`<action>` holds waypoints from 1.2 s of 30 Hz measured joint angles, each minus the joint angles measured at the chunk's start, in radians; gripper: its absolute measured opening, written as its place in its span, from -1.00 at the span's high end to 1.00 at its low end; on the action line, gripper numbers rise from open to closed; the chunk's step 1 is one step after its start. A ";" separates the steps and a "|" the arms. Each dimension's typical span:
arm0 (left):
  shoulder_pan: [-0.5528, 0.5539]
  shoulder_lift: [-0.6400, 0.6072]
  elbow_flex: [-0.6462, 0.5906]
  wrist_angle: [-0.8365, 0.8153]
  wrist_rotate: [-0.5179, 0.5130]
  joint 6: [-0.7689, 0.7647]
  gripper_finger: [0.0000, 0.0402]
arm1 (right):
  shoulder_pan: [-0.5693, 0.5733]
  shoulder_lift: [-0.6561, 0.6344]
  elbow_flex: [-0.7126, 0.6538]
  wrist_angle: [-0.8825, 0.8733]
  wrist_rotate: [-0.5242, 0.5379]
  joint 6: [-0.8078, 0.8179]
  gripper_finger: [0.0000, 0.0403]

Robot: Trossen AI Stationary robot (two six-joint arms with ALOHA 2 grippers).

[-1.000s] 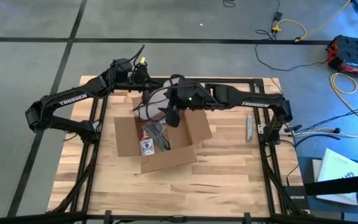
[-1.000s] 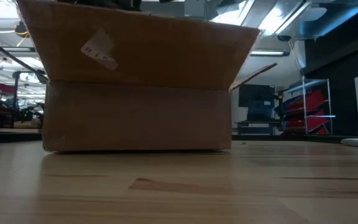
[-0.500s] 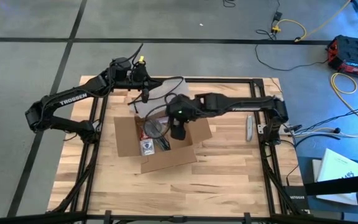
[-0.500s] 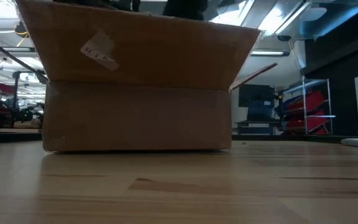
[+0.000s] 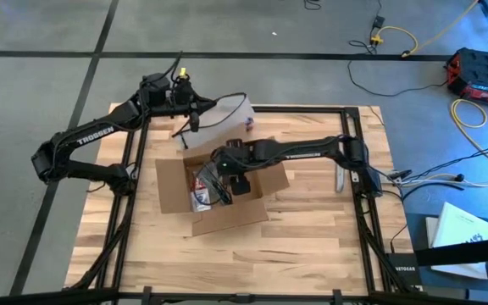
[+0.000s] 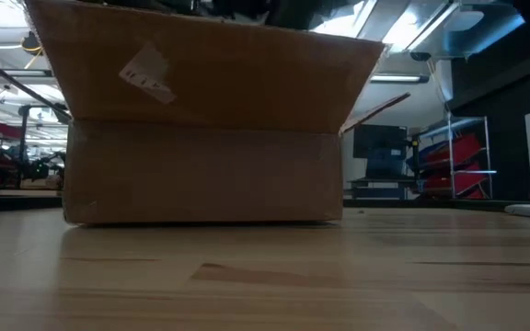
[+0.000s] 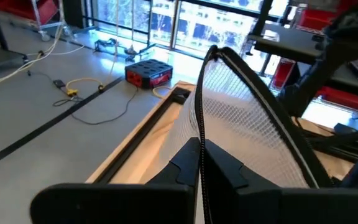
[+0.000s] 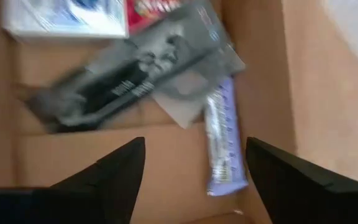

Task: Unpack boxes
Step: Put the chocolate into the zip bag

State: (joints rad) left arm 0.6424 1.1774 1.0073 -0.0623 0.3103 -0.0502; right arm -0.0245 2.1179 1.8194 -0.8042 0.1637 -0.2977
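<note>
While the cardboard box point(image 5: 213, 188) sits flaps-out near the middle of the tabletop point(image 5: 312, 237), the right gripper point(image 8: 191, 171) is lowered inside it with its fingers spread apart, holding nothing — below them lie a grey flat packet point(image 8: 135, 74), a purple wrapped bar point(image 8: 222, 140) and a white carton point(image 8: 64, 17). The left gripper point(image 5: 191, 119) hangs over the far edge, clamped tight on a clear plastic bag point(image 5: 223, 114) — seen as white mesh in its wrist view.
</note>
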 joint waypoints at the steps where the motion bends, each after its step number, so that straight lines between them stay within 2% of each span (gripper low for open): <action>1: 0.003 0.000 0.000 -0.005 0.000 0.001 1.00 | -0.006 0.012 0.000 0.001 0.010 -0.015 -0.21; 9: 0.008 0.000 0.000 -0.039 -0.010 0.049 1.00 | -0.051 0.080 0.000 0.034 -0.040 -0.029 -0.07; 13: 0.007 -0.001 0.000 -0.056 -0.010 0.051 1.00 | -0.064 0.090 0.000 0.060 -0.028 -0.050 -0.06; 31: 0.007 -0.001 0.000 -0.063 -0.010 0.054 1.00 | -0.094 0.153 0.001 0.099 -0.094 -0.078 -0.06; 36: 0.007 -0.001 0.000 -0.064 -0.010 0.049 1.00 | -0.094 0.167 0.000 0.103 -0.061 -0.077 -0.06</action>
State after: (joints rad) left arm 0.6498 1.1767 1.0073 -0.1268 0.3004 -0.0010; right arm -0.1182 2.2853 1.8197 -0.7008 0.1028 -0.3749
